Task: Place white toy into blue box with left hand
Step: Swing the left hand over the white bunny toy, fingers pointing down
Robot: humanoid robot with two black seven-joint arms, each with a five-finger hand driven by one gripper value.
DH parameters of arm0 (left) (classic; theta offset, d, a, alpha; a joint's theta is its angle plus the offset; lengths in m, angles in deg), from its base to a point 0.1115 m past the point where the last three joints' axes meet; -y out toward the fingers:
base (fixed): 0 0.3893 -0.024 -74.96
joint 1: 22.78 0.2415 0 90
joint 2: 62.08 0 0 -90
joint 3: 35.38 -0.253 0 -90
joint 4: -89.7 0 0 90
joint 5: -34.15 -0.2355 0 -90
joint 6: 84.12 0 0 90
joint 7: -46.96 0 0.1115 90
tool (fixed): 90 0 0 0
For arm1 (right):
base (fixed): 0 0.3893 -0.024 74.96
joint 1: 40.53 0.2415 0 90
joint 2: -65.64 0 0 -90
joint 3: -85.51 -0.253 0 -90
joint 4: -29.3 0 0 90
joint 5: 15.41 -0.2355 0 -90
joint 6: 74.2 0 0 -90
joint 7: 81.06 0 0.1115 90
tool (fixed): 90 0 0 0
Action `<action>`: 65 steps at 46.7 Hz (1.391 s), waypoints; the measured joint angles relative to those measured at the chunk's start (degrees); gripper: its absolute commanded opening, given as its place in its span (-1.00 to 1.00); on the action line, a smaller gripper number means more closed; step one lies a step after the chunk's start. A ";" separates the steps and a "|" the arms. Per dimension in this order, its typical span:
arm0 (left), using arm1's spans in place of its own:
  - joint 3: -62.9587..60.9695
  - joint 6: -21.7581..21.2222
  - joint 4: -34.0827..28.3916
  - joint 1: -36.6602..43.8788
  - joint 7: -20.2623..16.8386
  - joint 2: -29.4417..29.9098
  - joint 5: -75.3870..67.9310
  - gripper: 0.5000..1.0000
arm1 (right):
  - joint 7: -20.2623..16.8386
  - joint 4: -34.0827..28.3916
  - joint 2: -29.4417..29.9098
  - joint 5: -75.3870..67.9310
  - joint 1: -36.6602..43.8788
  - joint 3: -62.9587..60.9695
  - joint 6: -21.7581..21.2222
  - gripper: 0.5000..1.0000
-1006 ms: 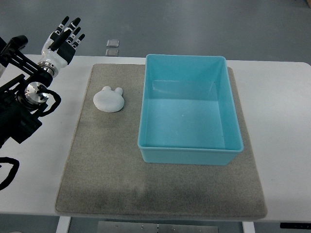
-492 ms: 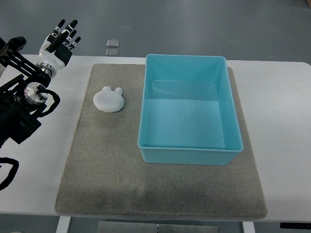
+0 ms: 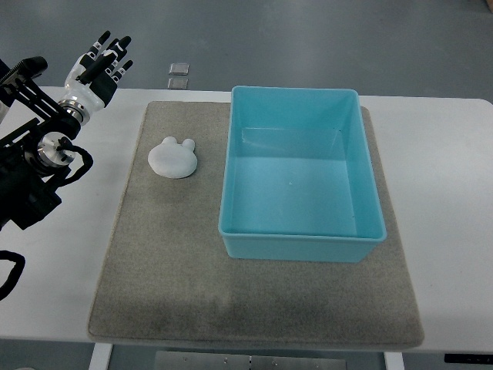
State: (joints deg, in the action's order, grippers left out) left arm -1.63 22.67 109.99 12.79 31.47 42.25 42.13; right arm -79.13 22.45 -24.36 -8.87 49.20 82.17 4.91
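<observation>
A white toy [image 3: 172,158] is seen lying on a grey mat [image 3: 169,262] spread over a white desk [image 3: 439,200], towards the mat's far left corner and just beside the left wall of a blue box [image 3: 300,245], without touching it. The box is set on the mat's right half, reaching almost to the mat's far edge, with nothing visible inside it. The left robot hand [image 3: 98,68] is held over the desk's far left corner, well apart from the toy, its fingers [image 3: 115,54] spread and nothing gripped. Two small square tiles [image 3: 179,75] are seen on the floor beyond the desk's far edge.
</observation>
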 measured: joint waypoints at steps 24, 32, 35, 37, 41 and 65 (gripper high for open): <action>-0.09 -0.86 7.44 -0.48 0.37 3.74 -20.03 0.97 | 0.00 0.00 0.00 0.01 0.00 0.00 0.00 0.74; -2.14 -0.86 9.36 -0.49 0.46 5.15 -21.55 0.97 | 0.00 0.00 0.00 0.01 0.00 0.00 0.00 0.74; -4.32 -0.87 11.01 -0.52 0.46 6.62 -22.52 0.97 | 0.00 0.00 0.00 0.01 0.02 0.00 0.00 0.74; -5.42 -0.86 12.53 -0.70 0.46 7.74 -23.52 0.97 | 0.00 0.00 0.00 0.01 0.00 0.00 0.00 0.74; -6.28 -0.87 14.97 -0.75 0.46 9.58 -26.44 0.97 | 0.00 0.00 0.00 0.01 0.01 0.00 0.00 0.74; -6.60 -0.76 26.23 -1.26 0.41 15.74 -56.58 0.97 | 0.00 0.00 0.00 -0.01 0.00 0.00 0.00 0.74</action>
State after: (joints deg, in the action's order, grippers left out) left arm -8.23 21.91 136.21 11.53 31.89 57.98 -14.44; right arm -79.13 22.45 -24.36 -8.88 49.21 82.17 4.91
